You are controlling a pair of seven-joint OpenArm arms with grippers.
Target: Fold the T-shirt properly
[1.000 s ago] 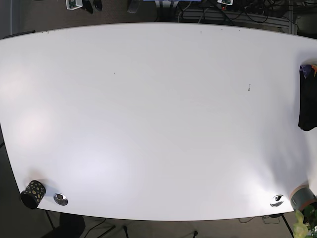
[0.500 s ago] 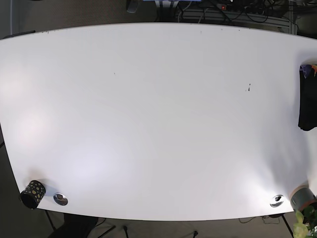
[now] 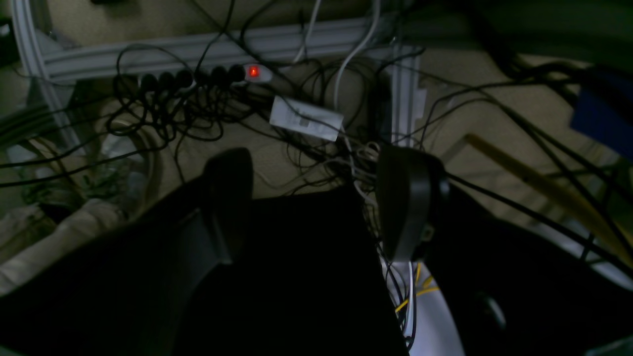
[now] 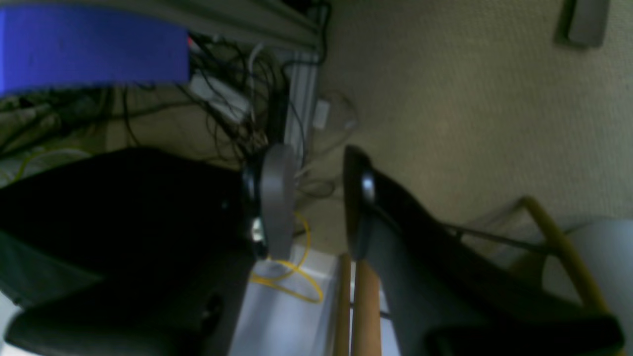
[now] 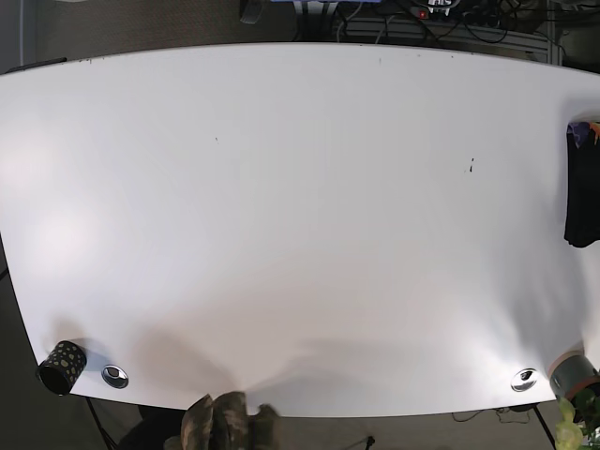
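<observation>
— Where are your fingers?
— Left fingers (image 3: 316, 198) and right fingers (image 4: 309, 202) parted, empty, hanging off the bench (image 5: 300, 216) over floor cables.
— The T-shirt?
— Far from both: dark cloth (image 5: 582, 202), likely it, at the bench's edge.

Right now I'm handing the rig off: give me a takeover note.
Left tool: open, empty, off the table over floor cables.
Right tool: open, empty, also over the floor.
No T-shirt is laid out on the white table. Dark folded cloth sits at the base view's right edge, partly cut off. Camouflage-patterned fabric shows at the near edge; I cannot tell what it is.
Done: nothing visible. Left: the whole fold.
</observation>
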